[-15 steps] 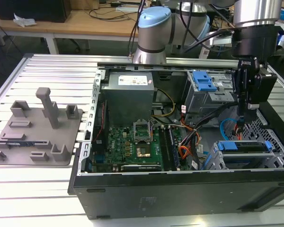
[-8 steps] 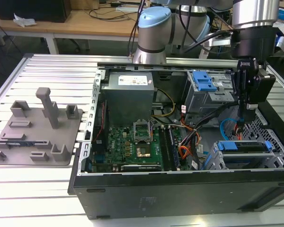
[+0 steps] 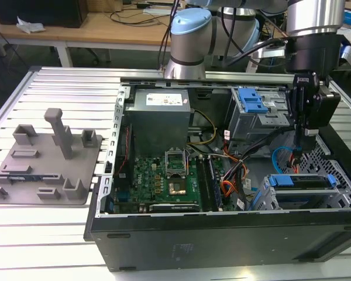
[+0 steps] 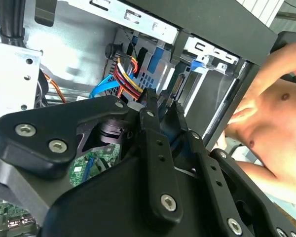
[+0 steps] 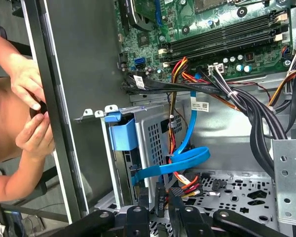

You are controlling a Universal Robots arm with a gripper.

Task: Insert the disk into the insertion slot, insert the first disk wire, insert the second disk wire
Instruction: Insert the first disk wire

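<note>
The disk (image 3: 298, 181), framed in its blue carrier (image 5: 123, 134), sits inside the insertion slot (image 3: 268, 200), a low grey cage with perforated sides (image 5: 159, 132). My gripper (image 3: 296, 153) hangs just behind the cage, inside the open computer case. In the first wrist view my gripper (image 5: 159, 200) is shut on a black connector (image 5: 161, 193) with red, yellow and black wires (image 5: 185, 183). The second wrist view shows the same wire bundle (image 4: 126, 74) running to the fingers (image 4: 149, 118). A blue flat cable (image 5: 187, 159) loops beside them, and its end reaches the rear of the disk.
A person's hands (image 5: 32, 106) are held up beyond the case's side wall. A taller grey bay with a blue latch (image 3: 251, 102) stands behind my gripper. The motherboard (image 3: 164, 178) and power supply (image 3: 161, 114) lie toward the exterior view's left. Grey fixture blocks (image 3: 44, 161) sit outside the case.
</note>
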